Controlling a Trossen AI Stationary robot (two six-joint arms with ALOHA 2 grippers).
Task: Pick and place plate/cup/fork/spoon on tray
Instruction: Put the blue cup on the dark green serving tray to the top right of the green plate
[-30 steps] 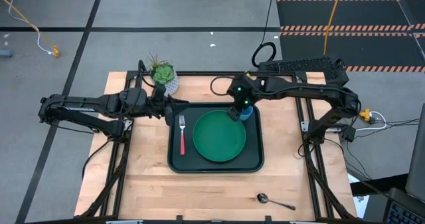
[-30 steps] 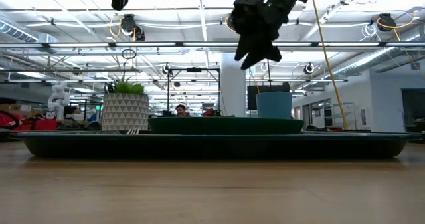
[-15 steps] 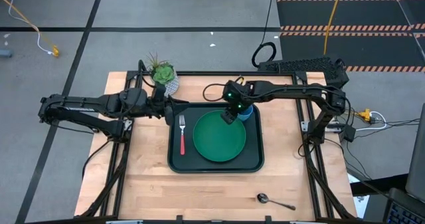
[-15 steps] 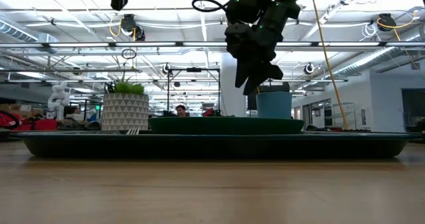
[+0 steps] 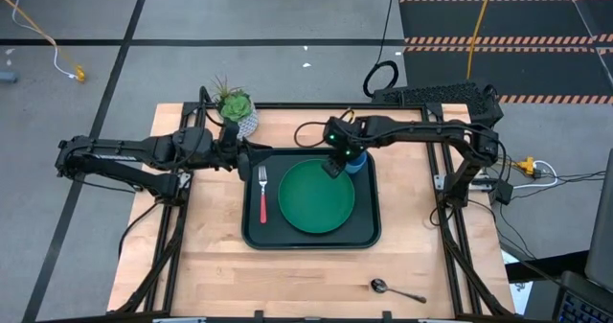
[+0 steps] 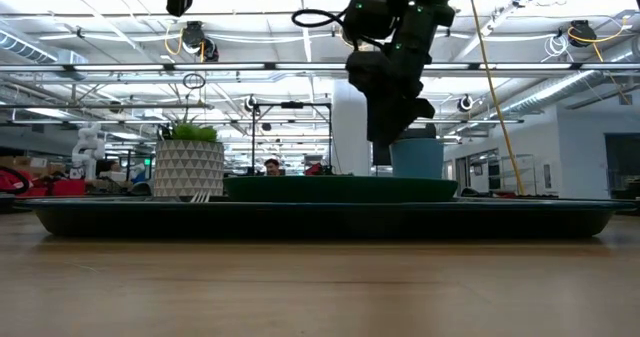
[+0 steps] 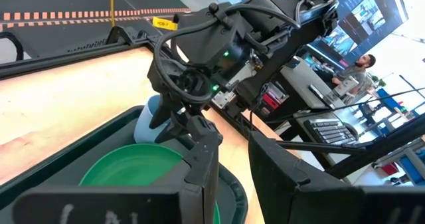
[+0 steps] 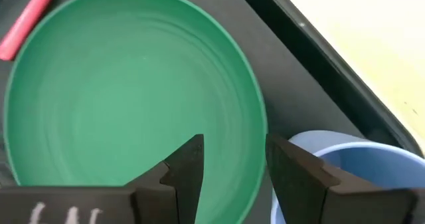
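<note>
While the spoon (image 5: 397, 289) lies alone on the bare wood at the near edge of the table (image 5: 211, 265), well apart from the tray (image 5: 251, 235) and off toward its near right corner, the plate, fork and cup sit up on that tray. Moving in from the front rim, the plate (image 5: 316, 196) fills the tray's middle, flat and green. The fork (image 5: 262, 196) lies on the tray just left of the plate, pink handle toward the near rim, tines pointing away.

Now the action: the right gripper (image 8: 231, 161) hangs over the far right part of the tray, above the plate's far edge, right beside the cup (image 5: 355, 162). Its fingers stand apart with nothing between them, and the wrist view shows only the plate's rim and tray floor through the gap. The cup stands upright in the tray's far right corner, just off the plate's rim, free of the fingers.

Over at the tray's far left corner, the left gripper (image 5: 241, 156) waits, arm stretched in from the left side of the table. Its fingers (image 7: 202, 159) are parted by a narrow gap and hold nothing.

Beyond that corner, off the tray, a potted plant (image 5: 236, 110) stands at the table's far edge.
</note>
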